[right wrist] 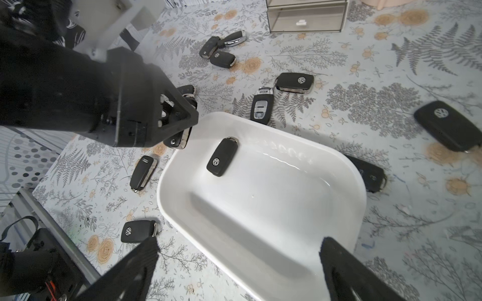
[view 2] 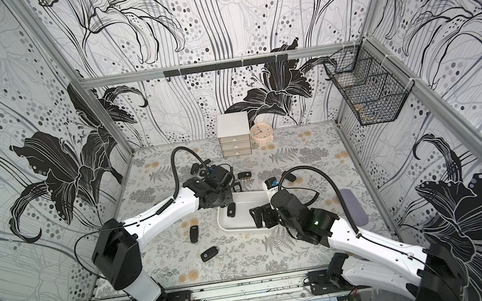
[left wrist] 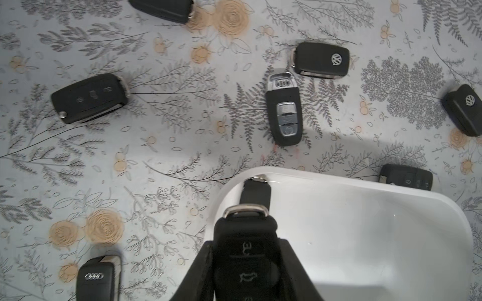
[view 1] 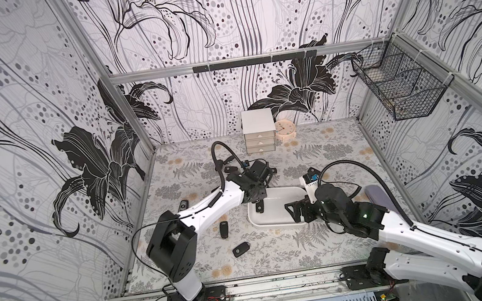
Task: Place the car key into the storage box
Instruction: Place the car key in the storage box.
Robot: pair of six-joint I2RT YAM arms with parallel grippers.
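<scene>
So the left gripper (left wrist: 245,276) is clamped on a black car key (left wrist: 245,242). Its fingers (left wrist: 199,273) squeeze it from both sides, with the button face up toward the wrist camera and the metal loop end poking out ahead. The key hangs right at one corner of the storage box (left wrist: 365,234), the shallow white tray, a few centimeters above the rim. Just past it, a second key (right wrist: 222,157) with a VW badge lies flat on the box floor near that same corner. The right gripper (right wrist: 240,260) is spread wide with nothing in it, one finger (right wrist: 140,258) outside the box and the other over its near end. In both top views the two arms meet at the box (view 1: 275,221), left gripper (view 1: 255,202) at its far corner and right gripper (view 1: 294,211) at its right end. Loose keys lie all around on the floral table (view 1: 329,151). A silver-buttoned Audi key (right wrist: 261,105) sits just beyond the far rim, a VW key (right wrist: 296,82) is near that, another Audi key (right wrist: 143,169) is beside the left wall, and one black key (right wrist: 370,174) is tucked against the right wall. Further back are the white three-drawer cabinet (view 1: 258,131) and a small clock (view 1: 285,129), with a black wire basket (view 1: 400,87) on the side wall.
</scene>
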